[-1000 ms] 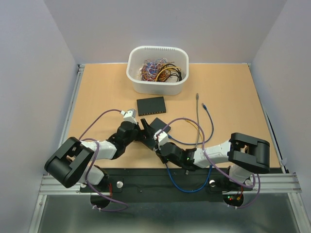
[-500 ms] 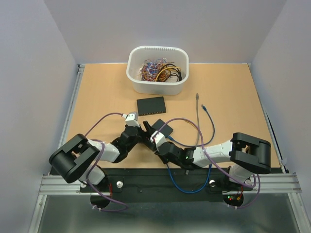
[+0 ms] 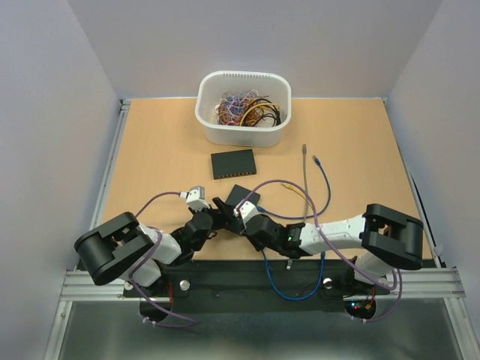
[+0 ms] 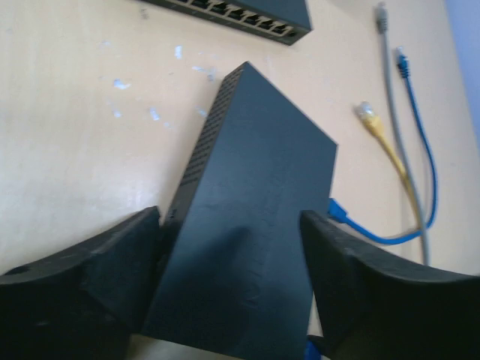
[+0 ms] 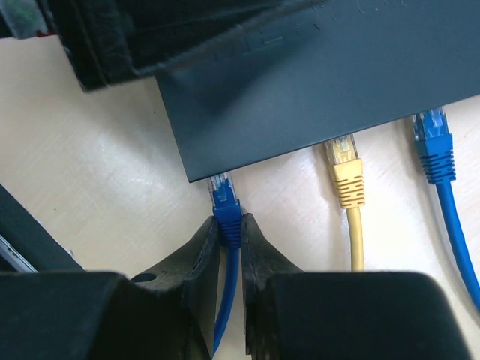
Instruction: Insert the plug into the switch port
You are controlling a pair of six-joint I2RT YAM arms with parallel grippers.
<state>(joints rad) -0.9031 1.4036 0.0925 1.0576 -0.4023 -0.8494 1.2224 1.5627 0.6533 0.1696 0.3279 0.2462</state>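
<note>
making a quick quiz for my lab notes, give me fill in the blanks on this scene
The right gripper pinches a plug coloured ___.
In the right wrist view the middle plug is ___.
The left gripper straddles the switch, not the second switch lying nearer the ___ bin.
Missing: blue; yellow; white.

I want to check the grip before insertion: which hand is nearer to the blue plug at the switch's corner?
Right. The right hand pinches this blue plug between its fingers, at the switch edge. The left hand straddles the switch body, one finger on each side.
</note>
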